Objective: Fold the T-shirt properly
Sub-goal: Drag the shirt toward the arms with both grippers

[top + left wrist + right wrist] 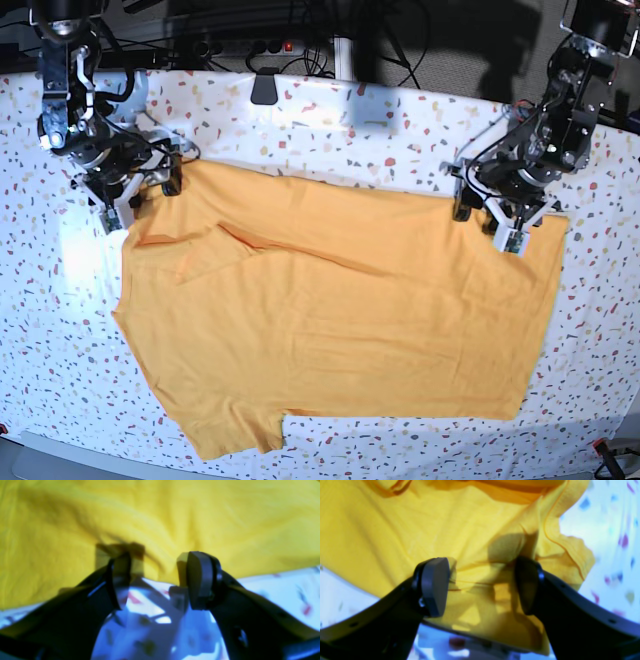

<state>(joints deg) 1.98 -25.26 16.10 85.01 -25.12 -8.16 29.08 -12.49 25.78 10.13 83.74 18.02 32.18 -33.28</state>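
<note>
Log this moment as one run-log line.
T-shirt: spread flat on speckled table | left pincer: open, at far hem corner | right pincer: open, over far shoulder edge | no fold started

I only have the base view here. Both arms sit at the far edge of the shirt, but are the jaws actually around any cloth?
Observer: The right gripper is open, with bunched hem of the T-shirt between its pads.
Operator: And the left?
Observer: The left gripper is open too, its tips at the shirt's edge, cloth in the gap only near the tips.
Operator: What's under it?
Observer: Speckled tabletop shows between its fingers.
</note>
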